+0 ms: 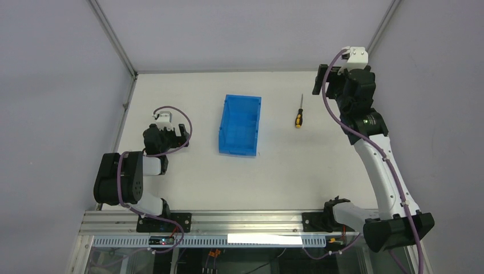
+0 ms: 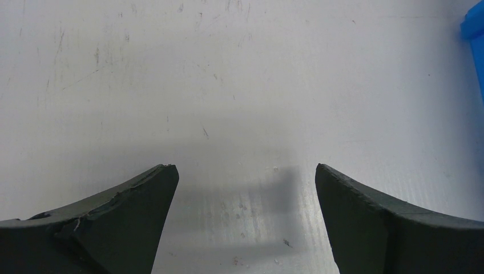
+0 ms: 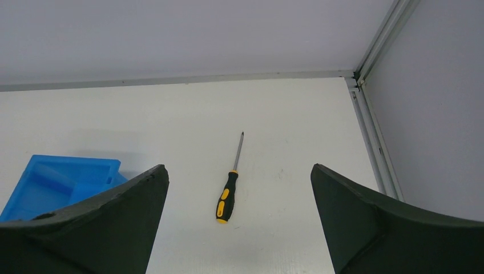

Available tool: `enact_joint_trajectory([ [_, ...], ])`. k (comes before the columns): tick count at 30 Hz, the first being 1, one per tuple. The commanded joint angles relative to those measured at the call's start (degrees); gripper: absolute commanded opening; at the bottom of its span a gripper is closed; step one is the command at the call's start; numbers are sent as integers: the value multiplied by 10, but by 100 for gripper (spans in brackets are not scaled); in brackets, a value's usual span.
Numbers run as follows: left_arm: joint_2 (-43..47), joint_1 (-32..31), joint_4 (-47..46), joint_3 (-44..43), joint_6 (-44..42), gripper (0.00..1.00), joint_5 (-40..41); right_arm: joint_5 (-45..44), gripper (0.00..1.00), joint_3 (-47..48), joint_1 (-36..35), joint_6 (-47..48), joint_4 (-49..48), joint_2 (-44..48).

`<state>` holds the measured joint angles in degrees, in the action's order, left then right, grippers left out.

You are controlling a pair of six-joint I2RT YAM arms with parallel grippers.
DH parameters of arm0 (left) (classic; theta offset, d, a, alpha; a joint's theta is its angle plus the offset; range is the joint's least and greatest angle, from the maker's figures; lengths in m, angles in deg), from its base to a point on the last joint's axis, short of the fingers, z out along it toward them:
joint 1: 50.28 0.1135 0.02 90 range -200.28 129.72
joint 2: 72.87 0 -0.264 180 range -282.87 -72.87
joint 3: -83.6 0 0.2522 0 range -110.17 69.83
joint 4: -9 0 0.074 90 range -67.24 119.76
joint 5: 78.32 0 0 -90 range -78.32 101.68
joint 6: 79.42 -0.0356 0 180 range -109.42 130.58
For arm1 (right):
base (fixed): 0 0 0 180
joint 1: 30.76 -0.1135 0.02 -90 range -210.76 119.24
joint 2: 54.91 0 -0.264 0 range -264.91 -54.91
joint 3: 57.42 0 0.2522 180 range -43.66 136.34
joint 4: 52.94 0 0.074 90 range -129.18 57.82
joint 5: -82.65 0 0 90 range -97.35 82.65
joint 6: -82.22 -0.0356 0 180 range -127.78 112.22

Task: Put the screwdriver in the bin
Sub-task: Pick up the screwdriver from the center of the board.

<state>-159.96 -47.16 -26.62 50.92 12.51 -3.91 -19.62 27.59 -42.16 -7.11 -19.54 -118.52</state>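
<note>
The screwdriver (image 1: 298, 112) lies flat on the white table, right of the bin, its black-and-yellow handle (image 3: 226, 197) toward me and its thin shaft pointing to the back wall. The bin (image 1: 240, 124) is translucent blue, stands upright mid-table and looks empty. My right gripper (image 1: 330, 80) hangs raised over the table's back right. In the right wrist view it (image 3: 238, 166) is open, with the screwdriver on the table seen well below and between its fingers. My left gripper (image 1: 171, 137) sits low, left of the bin, open (image 2: 245, 166) over bare table.
An aluminium frame rail (image 3: 371, 131) runs along the table's right edge and meets the back wall at the corner. A corner of the bin (image 2: 474, 34) shows at the right edge of the left wrist view. Grey walls enclose the table.
</note>
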Motion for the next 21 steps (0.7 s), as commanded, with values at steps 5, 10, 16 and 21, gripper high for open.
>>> enact_joint_trajectory([
  [5,3,8,-30,-2,-4,99,-15,-37,99,123,-2,-3,89,-31],
  [10,3,8,-31,-2,-4,99,-15,-42,99,162,-2,-4,103,-46],
  [16,3,8,-31,-2,-4,99,-15,-33,99,204,-2,-6,136,-89],
  [21,3,8,-31,-3,-4,99,-15,-30,99,229,0,-24,163,-152],
])
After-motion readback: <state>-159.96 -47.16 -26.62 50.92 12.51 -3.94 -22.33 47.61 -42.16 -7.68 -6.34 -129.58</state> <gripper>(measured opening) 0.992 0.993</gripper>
